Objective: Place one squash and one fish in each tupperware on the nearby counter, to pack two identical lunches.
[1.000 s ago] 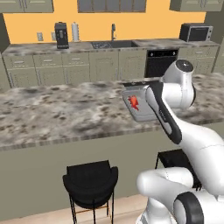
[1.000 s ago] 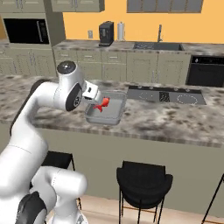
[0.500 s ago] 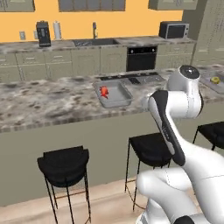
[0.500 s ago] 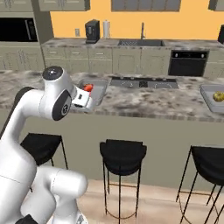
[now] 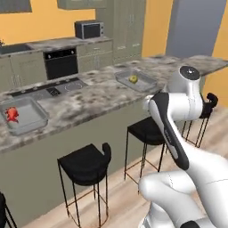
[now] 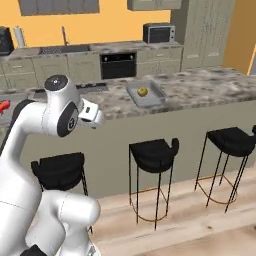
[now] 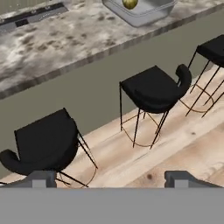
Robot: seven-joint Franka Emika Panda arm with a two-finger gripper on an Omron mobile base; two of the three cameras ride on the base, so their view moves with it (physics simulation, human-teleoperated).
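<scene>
While held out over the floor in front of the counter [image 5: 89, 95], gripper [image 7: 112, 177] empty, fingers [image 7: 41, 178] spread wide apart, pointing down at stools and wood floor [image 7: 175, 148]. Nothing between the fingers.

Two grey containers on the speckled counter, well apart. Left container [image 5: 33, 120] near the counter's front edge, holding the red-orange fish [image 5: 12, 114] toward its left side; just a sliver of that fish [image 6: 4, 106] at the left edge of the right base view. Right container [image 5: 144, 82] further along the counter, past the cooktop [image 5: 49, 89], with the roundish yellow squash [image 5: 132, 79] inside, about the middle. Same container [image 6: 155, 97] and squash [image 6: 143, 91] in the right base view, and at the top of the hand view, container [image 7: 153, 13] with squash [image 7: 129, 3] cut off by the frame edge.

Black stools along the counter's front: one [image 5: 84, 164] below the left container, another [image 5: 144, 129] partly behind the arm. Two stools in the hand view [image 7: 43, 144] [image 7: 153, 89], third clipped at right.

Back wall: oven [image 6: 117, 65], microwave [image 6: 159, 33], sink area at left. Green squash and grey fish: cannot tell where.
</scene>
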